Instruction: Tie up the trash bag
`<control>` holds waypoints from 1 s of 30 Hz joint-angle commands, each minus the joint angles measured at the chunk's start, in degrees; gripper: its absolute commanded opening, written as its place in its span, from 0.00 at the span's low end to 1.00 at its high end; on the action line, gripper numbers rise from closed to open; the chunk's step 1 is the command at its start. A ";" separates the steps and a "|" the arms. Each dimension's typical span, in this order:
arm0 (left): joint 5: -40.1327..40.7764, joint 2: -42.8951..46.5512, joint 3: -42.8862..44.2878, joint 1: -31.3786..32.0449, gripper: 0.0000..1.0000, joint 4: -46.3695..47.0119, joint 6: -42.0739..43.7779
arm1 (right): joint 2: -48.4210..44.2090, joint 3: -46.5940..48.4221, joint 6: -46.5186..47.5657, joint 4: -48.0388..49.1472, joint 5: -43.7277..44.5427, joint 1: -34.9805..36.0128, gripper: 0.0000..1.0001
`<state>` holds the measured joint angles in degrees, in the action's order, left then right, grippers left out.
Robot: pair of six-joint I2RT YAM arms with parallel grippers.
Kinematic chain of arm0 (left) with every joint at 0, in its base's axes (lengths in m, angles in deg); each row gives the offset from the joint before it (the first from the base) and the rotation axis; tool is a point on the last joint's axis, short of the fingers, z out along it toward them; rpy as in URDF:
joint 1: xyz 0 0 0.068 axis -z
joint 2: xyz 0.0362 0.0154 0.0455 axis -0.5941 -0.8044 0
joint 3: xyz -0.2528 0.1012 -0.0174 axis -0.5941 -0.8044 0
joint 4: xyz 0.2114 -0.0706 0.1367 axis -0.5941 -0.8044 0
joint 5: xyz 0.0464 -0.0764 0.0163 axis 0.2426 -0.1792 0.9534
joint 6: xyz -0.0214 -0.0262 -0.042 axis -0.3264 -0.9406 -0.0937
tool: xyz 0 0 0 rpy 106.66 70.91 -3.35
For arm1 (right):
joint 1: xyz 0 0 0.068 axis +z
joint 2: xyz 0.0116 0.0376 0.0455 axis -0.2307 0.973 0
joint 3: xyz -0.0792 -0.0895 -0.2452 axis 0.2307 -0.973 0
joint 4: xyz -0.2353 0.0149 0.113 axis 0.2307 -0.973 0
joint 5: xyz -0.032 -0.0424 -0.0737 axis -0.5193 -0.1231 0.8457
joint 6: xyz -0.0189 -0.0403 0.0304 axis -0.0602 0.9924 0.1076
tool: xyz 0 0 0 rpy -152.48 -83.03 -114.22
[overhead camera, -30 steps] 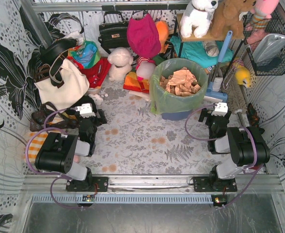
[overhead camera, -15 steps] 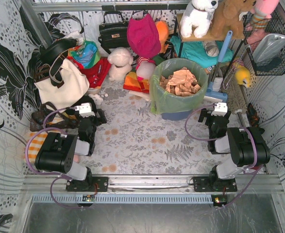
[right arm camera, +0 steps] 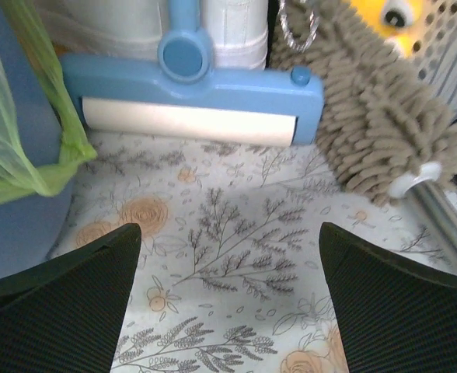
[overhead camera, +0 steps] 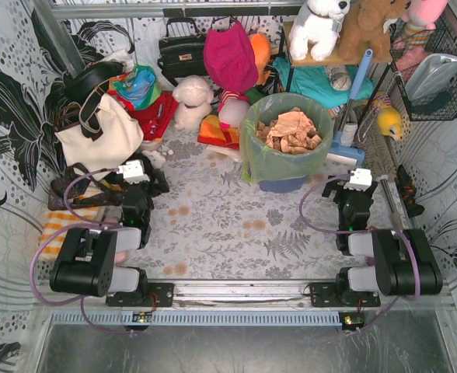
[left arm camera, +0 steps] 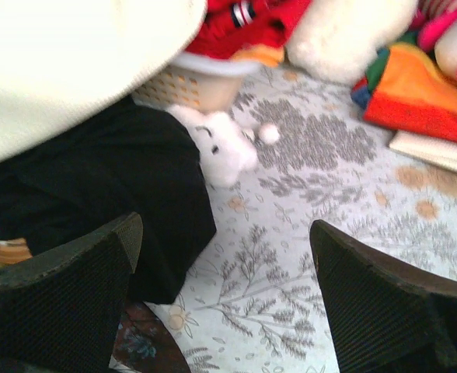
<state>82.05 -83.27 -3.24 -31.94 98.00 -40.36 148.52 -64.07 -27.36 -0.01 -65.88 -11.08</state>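
Observation:
The trash bag [overhead camera: 279, 159] is thin light-green film lining a blue round bin [overhead camera: 283, 185] at the back middle, its mouth open, with tan-brown paper [overhead camera: 292, 129] piled inside. A fold of the bag [right arm camera: 19, 148] shows at the left of the right wrist view. My left gripper [overhead camera: 139, 167] is low at the left, open and empty, well left of the bag; its fingers [left arm camera: 65, 287] frame floral cloth and some black fabric. My right gripper [overhead camera: 358, 177] is low at the right, open and empty, just right of the bin; its fingers [right arm camera: 392, 287] frame floral cloth.
A white canvas tote [overhead camera: 96, 136] with black straps stands by the left gripper. Soft toys [overhead camera: 191, 101], a black handbag [overhead camera: 182, 50] and bright cloths crowd the back. A blue lint roller [right arm camera: 190, 93] and grey duster [right arm camera: 376, 132] lie ahead of the right gripper. A small white plush [left arm camera: 222, 144] lies ahead of the left.
Both grippers have risen slightly. The right gripper has shifted right and nearer; the left gripper moved slightly back-left. The bag has not moved.

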 commanded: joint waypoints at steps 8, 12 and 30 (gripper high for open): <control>14.15 14.92 16.35 4.72 0.98 -31.29 -7.45 | -26.74 8.89 -5.58 -38.21 4.93 -0.24 0.97; 12.86 15.37 28.55 5.70 0.98 -48.08 -11.48 | -31.35 17.63 -8.80 -53.20 4.67 -0.24 0.97; 2.73 -7.23 79.06 21.69 1.00 -83.85 -24.77 | -22.40 56.18 -8.93 -92.02 -1.40 -0.24 0.97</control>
<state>87.86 -86.68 66.33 -12.99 20.72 -63.18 125.03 -13.82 -35.17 -84.07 -66.65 -11.12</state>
